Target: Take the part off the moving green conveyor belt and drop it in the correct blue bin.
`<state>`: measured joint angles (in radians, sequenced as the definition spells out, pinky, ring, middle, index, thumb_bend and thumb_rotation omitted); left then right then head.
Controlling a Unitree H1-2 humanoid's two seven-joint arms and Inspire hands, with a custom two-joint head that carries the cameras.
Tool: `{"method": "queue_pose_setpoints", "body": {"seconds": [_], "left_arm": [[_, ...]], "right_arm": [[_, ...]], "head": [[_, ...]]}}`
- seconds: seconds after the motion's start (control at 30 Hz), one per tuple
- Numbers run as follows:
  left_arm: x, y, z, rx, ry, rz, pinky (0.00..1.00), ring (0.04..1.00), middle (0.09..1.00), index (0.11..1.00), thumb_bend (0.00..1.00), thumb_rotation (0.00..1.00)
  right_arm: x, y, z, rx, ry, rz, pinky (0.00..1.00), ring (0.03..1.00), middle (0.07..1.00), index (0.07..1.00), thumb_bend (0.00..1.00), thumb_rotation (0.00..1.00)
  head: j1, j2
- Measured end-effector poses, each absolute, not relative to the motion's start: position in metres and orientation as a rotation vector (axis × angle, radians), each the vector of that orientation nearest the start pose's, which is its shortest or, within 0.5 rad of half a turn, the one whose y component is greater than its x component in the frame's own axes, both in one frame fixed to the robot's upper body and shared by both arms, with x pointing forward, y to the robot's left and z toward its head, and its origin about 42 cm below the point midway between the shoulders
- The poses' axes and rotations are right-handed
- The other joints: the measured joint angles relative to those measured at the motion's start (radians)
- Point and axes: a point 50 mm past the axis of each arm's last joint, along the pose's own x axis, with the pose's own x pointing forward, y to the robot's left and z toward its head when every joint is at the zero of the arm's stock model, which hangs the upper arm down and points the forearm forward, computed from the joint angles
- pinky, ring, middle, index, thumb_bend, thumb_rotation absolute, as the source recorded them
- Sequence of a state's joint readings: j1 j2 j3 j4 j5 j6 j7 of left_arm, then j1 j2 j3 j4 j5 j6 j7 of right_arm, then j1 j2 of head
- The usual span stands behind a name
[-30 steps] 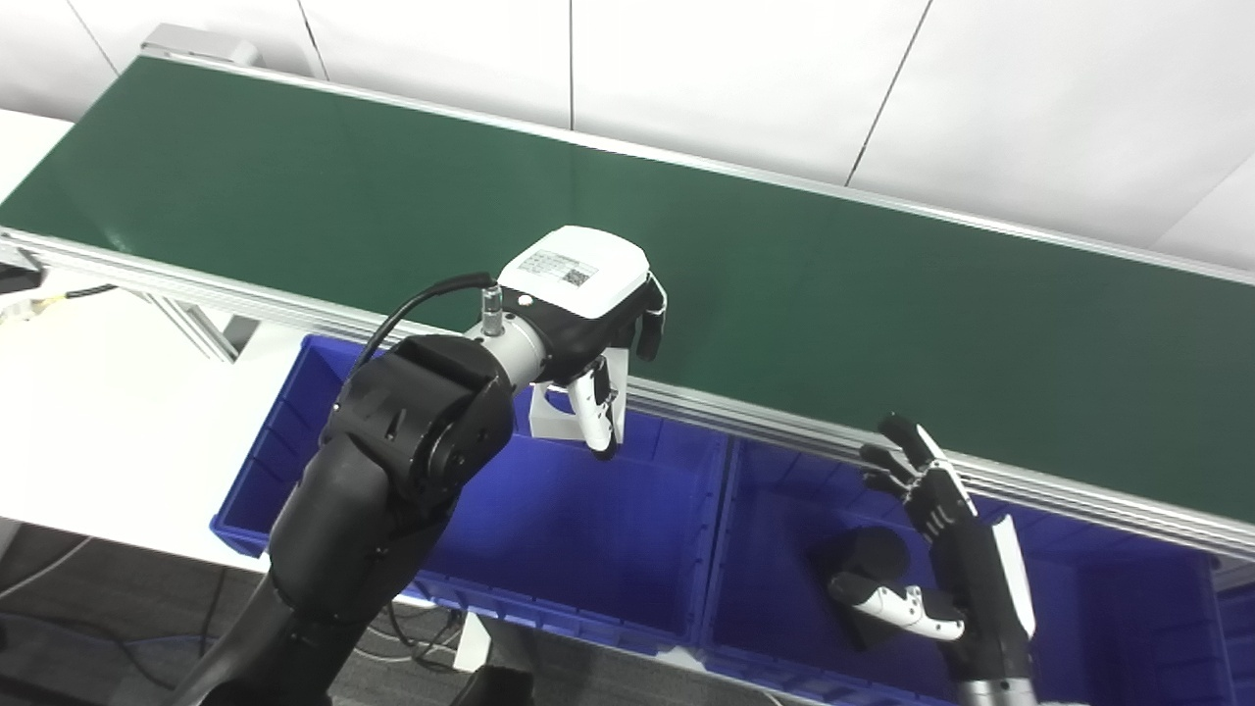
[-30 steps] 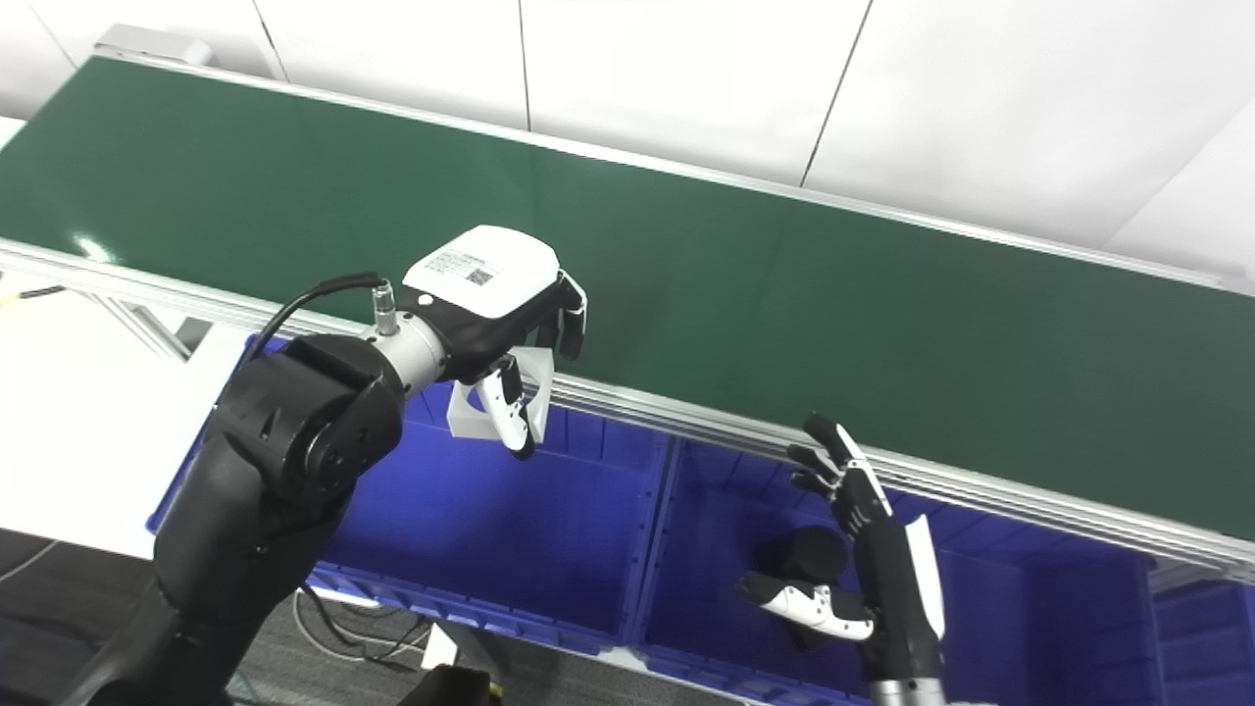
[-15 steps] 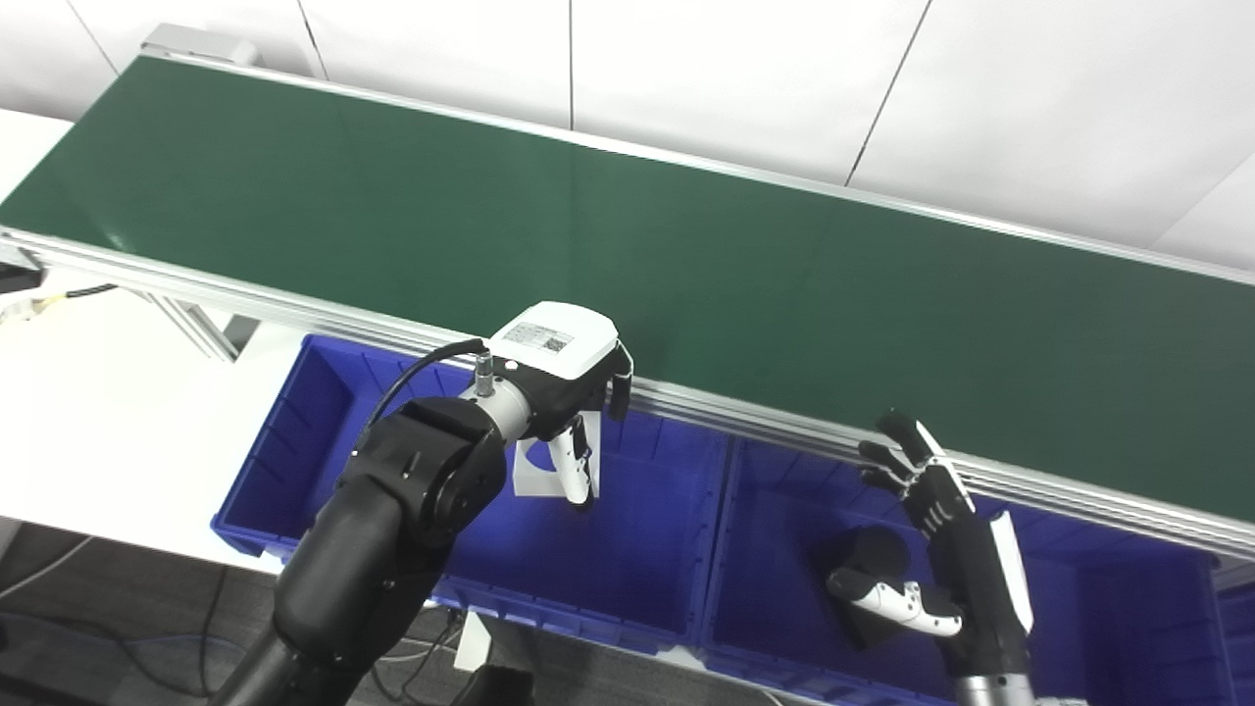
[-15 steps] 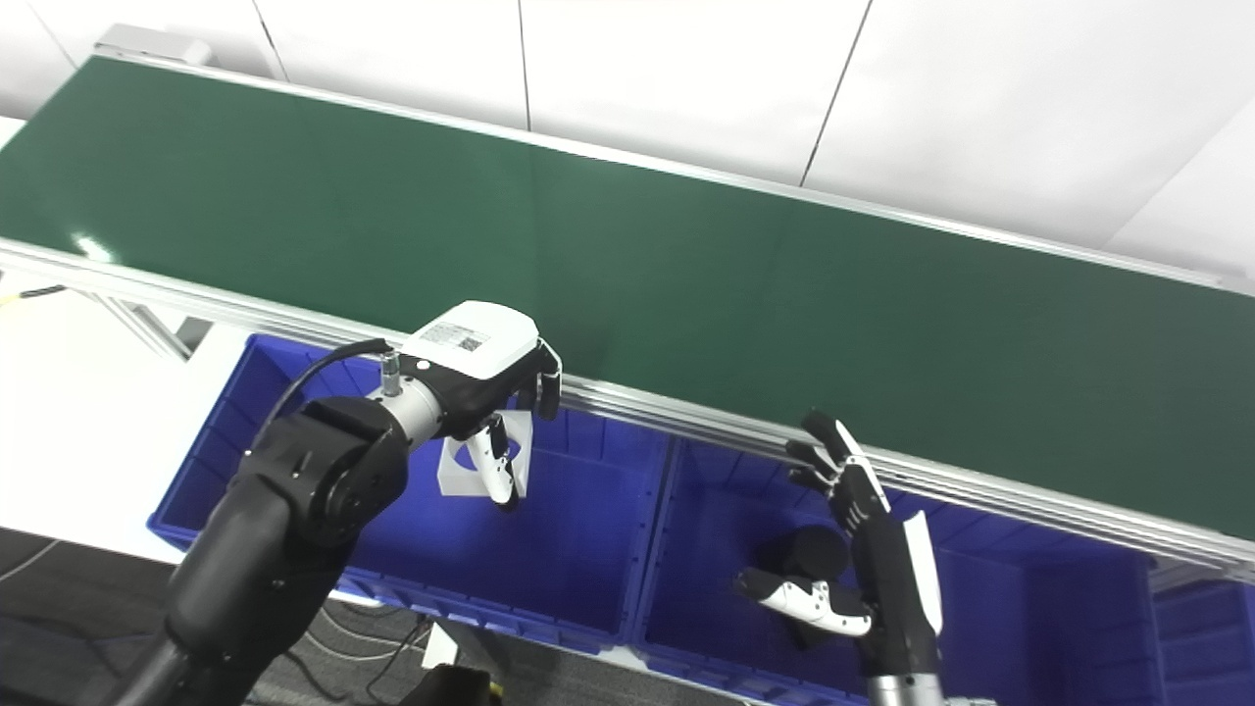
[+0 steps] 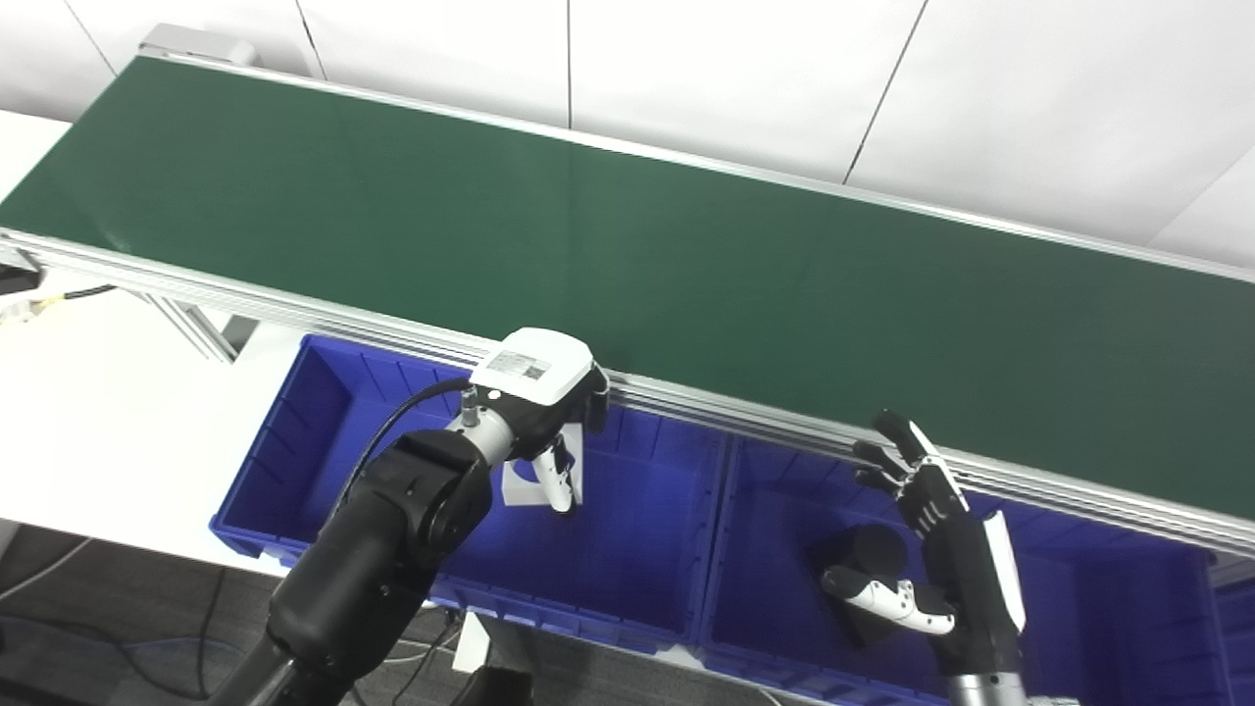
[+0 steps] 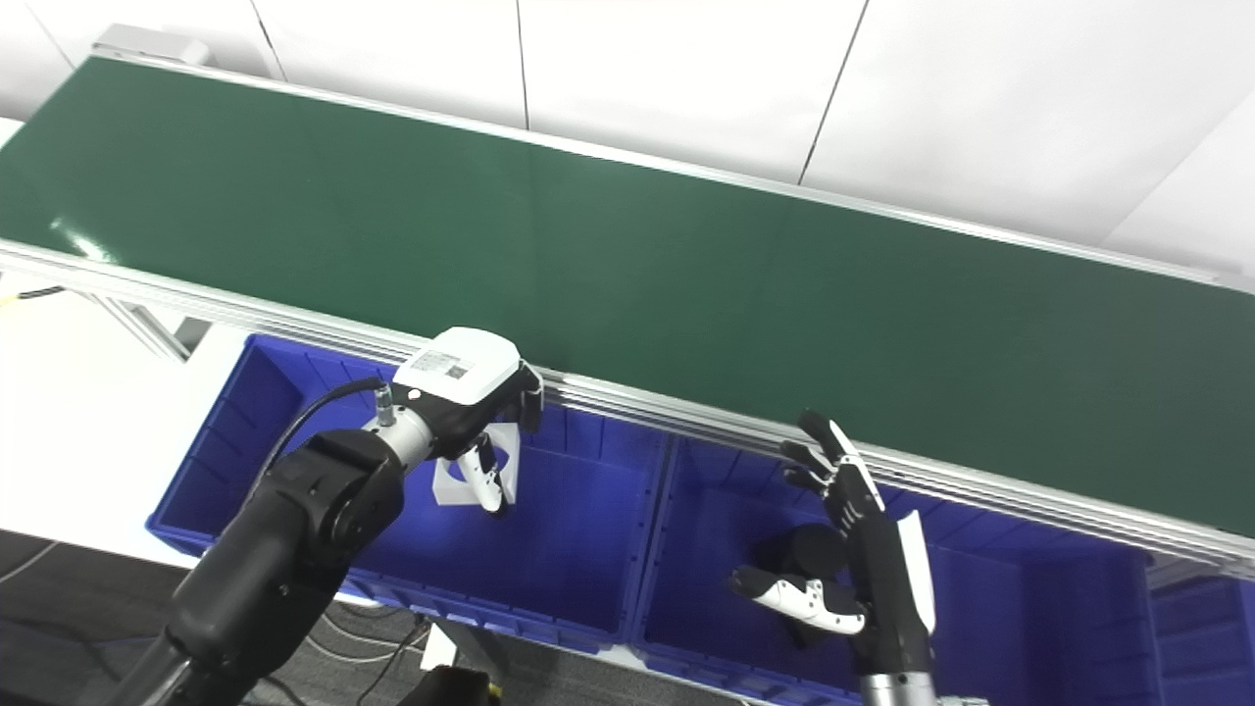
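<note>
White part [image 5: 518, 483] is held clamped under the left hand [image 5: 541, 402], directly above the floor of the left blue bin [image 5: 608, 549], while the right hand [image 5: 927, 549] is kept spread apart over the neighbouring bin.

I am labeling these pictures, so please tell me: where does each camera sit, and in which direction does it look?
Left eye view: on the head, looking down at the conveyor belt and blue bins; both arms show.
Right eye view: beside it, same direction, scene shifted leftward.
Shared: left hand holding the white part, open right hand, black part.
</note>
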<state>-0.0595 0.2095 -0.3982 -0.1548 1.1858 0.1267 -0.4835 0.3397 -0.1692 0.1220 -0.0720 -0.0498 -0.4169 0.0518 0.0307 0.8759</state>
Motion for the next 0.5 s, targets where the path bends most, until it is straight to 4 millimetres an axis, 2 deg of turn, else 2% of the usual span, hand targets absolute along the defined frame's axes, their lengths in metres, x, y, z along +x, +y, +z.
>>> {"method": "queue_pose_setpoints", "body": {"seconds": [0.2, 0.27, 0.33, 0.4, 0.5], "left_arm": [[0.2747, 0.1643, 0.1114, 1.415, 0.016, -0.595, 0.42, 0.432, 0.547, 0.489, 0.50, 0.00], [0.2742, 0.1644, 0.1111, 1.419, 0.017, -0.600, 0.43, 0.513, 0.610, 0.492, 0.52, 0.05], [0.2738, 0.1642, 0.1121, 1.421, 0.014, -0.603, 0.44, 0.525, 0.625, 0.493, 0.52, 0.06], [0.2736, 0.1634, 0.1129, 1.421, 0.010, -0.604, 0.46, 0.554, 0.659, 0.611, 0.87, 0.07], [0.2729, 0.1624, 0.1137, 1.420, 0.012, -0.610, 0.48, 0.580, 0.683, 0.662, 0.98, 0.09]], "right_arm": [[0.1604, -0.2403, 0.0682, -0.180, -0.139, 0.163, 0.74, 0.822, 0.905, 0.901, 1.00, 0.46], [0.1603, -0.2402, 0.0679, -0.184, -0.138, 0.165, 0.75, 0.823, 0.904, 0.900, 1.00, 0.46], [0.1603, -0.2401, 0.0678, -0.184, -0.137, 0.164, 0.75, 0.823, 0.903, 0.899, 1.00, 0.46], [0.1603, -0.2401, 0.0677, -0.184, -0.137, 0.164, 0.75, 0.825, 0.904, 0.900, 1.00, 0.46], [0.1602, -0.2400, 0.0676, -0.184, -0.137, 0.164, 0.75, 0.824, 0.904, 0.901, 1.00, 0.46]], "head": [[0.000, -0.003], [0.000, -0.005], [0.000, -0.005], [-0.002, -0.006], [-0.002, -0.006]]}}
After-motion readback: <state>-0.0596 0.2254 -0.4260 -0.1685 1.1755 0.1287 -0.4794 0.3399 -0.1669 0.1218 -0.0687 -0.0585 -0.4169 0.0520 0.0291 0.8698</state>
